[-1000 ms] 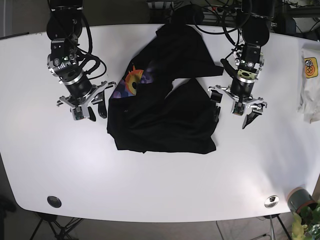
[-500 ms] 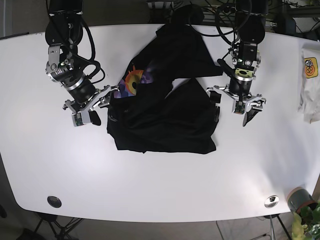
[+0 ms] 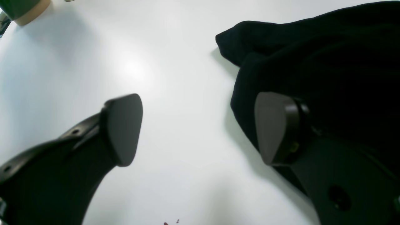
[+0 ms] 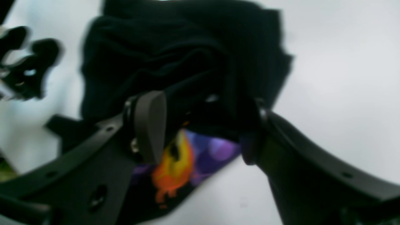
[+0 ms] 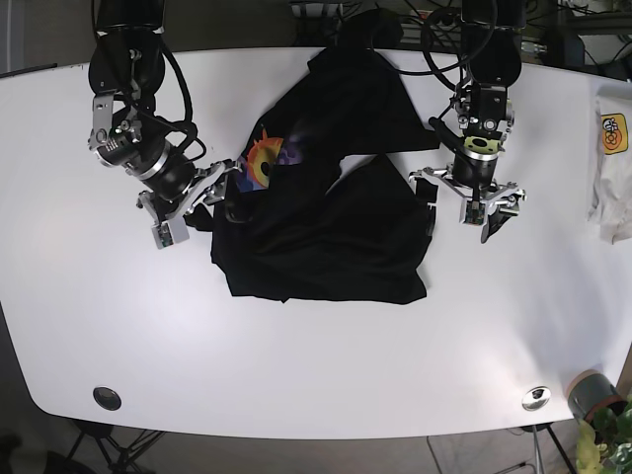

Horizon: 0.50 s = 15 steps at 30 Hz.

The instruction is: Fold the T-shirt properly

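In the left wrist view our left gripper (image 3: pixel 197 131) stands wide apart with nothing between its fingers; the black T-shirt (image 3: pixel 328 68) fills the frame from twelve to four o'clock, one pad (image 3: pixel 275 131) lying over its hem, the other pad over bare white table (image 3: pixel 156 47); a green pot (image 3: pixel 22 9) shows at ten o'clock. To catch the hem we judge we should slide toward three o'clock until the cloth's edge sits well inside the opening, then lower before closing, so we pinch one layer's edge and not a bunched heap.

In the right wrist view our right gripper (image 4: pixel 203 125) is also spread, straddling the shirt's edge where the orange and purple print (image 4: pixel 187 156) shows at six o'clock; the picture is blurred, so we cannot tell whether a pad touches the fabric; nothing is clamped.

In the base view the T-shirt (image 5: pixel 326 217) lies crumpled at the table's middle, partly doubled over itself; the right gripper (image 5: pixel 212 202) sits at its nine o'clock edge, the left gripper (image 5: pixel 472 205) at its three o'clock edge; a white garment (image 5: pixel 612 168) lies well apart at three o'clock. We judge both sides should grip level with each other, so the cloth spreads evenly before any fold.
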Each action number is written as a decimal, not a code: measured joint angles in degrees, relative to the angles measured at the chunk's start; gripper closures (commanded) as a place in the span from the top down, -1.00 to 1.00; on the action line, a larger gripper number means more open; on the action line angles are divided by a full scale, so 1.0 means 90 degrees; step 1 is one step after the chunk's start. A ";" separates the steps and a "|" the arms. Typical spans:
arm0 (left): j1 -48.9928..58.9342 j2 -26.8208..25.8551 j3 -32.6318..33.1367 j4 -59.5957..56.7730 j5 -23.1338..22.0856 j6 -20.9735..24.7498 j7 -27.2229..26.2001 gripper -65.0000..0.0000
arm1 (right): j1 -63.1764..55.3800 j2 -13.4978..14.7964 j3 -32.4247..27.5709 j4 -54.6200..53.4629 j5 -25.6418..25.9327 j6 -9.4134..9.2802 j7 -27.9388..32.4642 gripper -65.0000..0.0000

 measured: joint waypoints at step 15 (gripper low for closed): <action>0.0000 -0.0041 -0.0027 -0.0034 0.0000 0.0002 -0.0005 0.61 | -0.1037 0.0007 0.0211 0.0010 0.0882 -0.0041 -0.0143 0.41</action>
